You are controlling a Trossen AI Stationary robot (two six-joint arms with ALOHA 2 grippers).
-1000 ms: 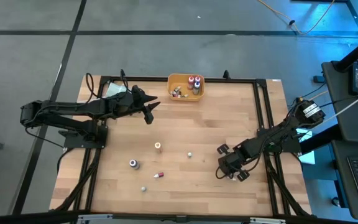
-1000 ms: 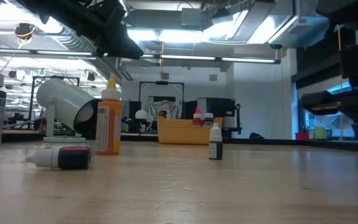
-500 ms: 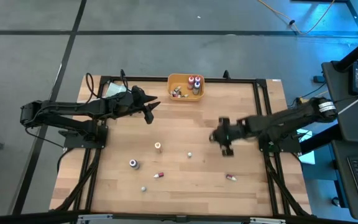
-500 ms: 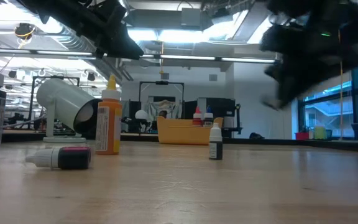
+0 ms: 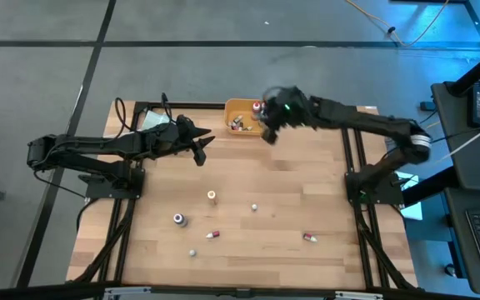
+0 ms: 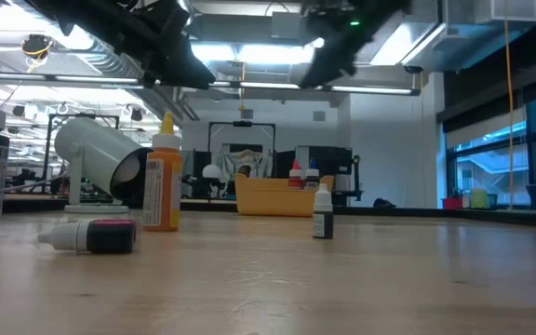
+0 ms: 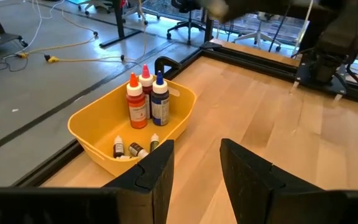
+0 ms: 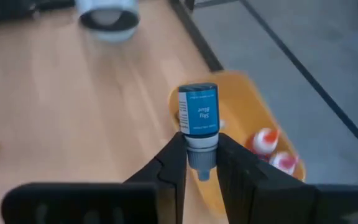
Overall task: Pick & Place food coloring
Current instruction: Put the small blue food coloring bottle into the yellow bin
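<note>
My right gripper (image 5: 267, 132) hangs in the air at the right end of the orange bin (image 5: 238, 107), shut on a small blue-labelled food coloring bottle (image 8: 198, 111). The bin (image 7: 95, 127) holds a red bottle (image 7: 137, 102), a blue one (image 7: 160, 101) and small vials. More food coloring stands or lies on the table: an orange bottle (image 5: 212, 197), a purple one (image 5: 178, 219), a small dark one (image 6: 322, 214) and a red one (image 5: 309, 237). My left gripper (image 7: 194, 168) waits open left of the bin. My right gripper pinches the bottle's white cap end (image 8: 201, 149) between its two fingers (image 8: 174, 158). The blue body sticks out beyond the fingertips, along the line of the fingers. The fingers slant down from the table's right. The bottle is lifted clear, in front of the bin (image 8: 253, 118).
A large white cylinder on a stand shows behind the orange bottle (image 6: 163, 177) in the low view. A pink-and-dark vial (image 6: 96, 234) lies near the front. A black frame (image 5: 352, 150) runs along the table's edges.
My right gripper has risen from low over the table's near right part and swung toward the far edge and left, to the bin, turning as it went. A red bottle shows on the table where the gripper stood.
</note>
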